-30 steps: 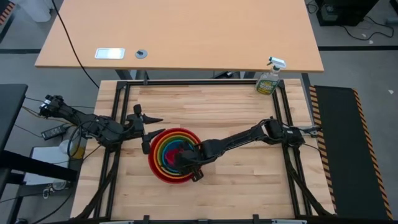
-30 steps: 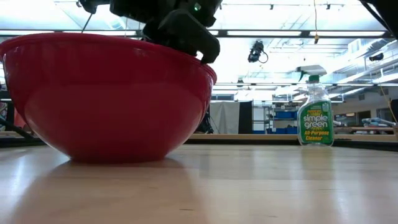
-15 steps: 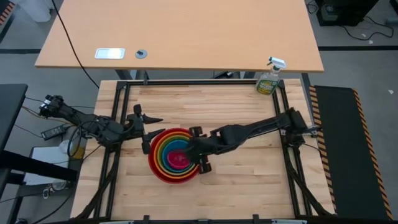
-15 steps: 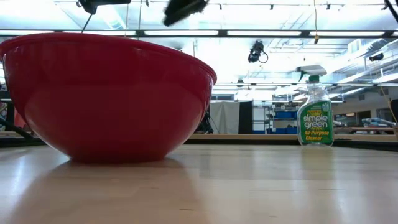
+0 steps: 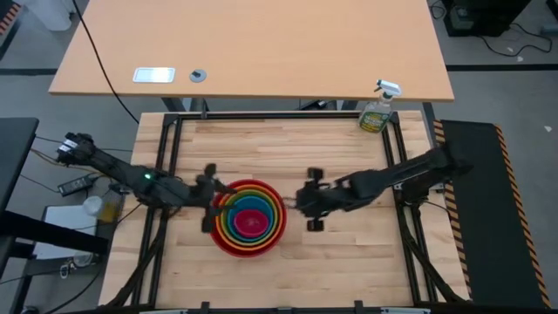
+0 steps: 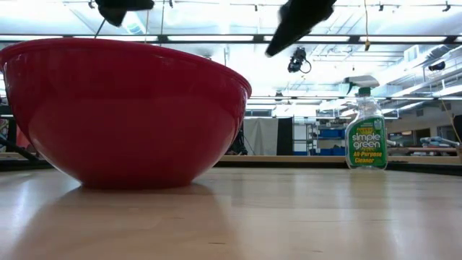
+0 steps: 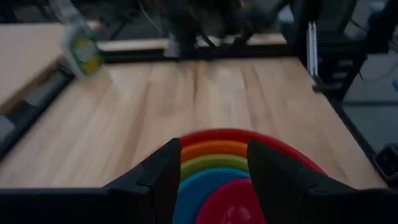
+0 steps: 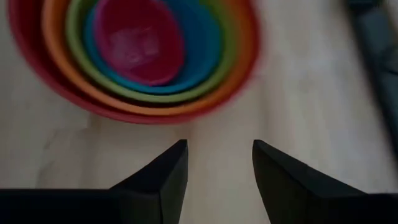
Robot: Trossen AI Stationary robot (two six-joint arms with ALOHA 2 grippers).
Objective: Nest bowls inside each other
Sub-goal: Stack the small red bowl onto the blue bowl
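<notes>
Five bowls sit nested on the wooden table. The red bowl (image 5: 228, 247) is outermost, then the orange, lime green and blue bowls, with the pink bowl (image 5: 251, 224) in the middle. The red bowl (image 6: 123, 115) rests on its base. My left gripper (image 5: 216, 205) is open and hangs just above the nest's left rim, with the bowls (image 7: 214, 163) showing between its fingers. My right gripper (image 5: 305, 201) is open and raised over bare table, right of the nest (image 8: 140, 37). Both grippers hold nothing.
A green spray bottle (image 5: 377, 109) stands at the table's far right corner, well away from the bowls. A black frame (image 5: 174, 131) runs round the table's edges. Bare wood (image 5: 349, 253) lies to the right of the nest and on its near side.
My right gripper has risen out of the nested bowls and drawn back toward the table's right edge, rolling as it went. The pink bowl stays in the middle of the nest. My left gripper has moved toward the near edge and closer to the nest's left rim.
</notes>
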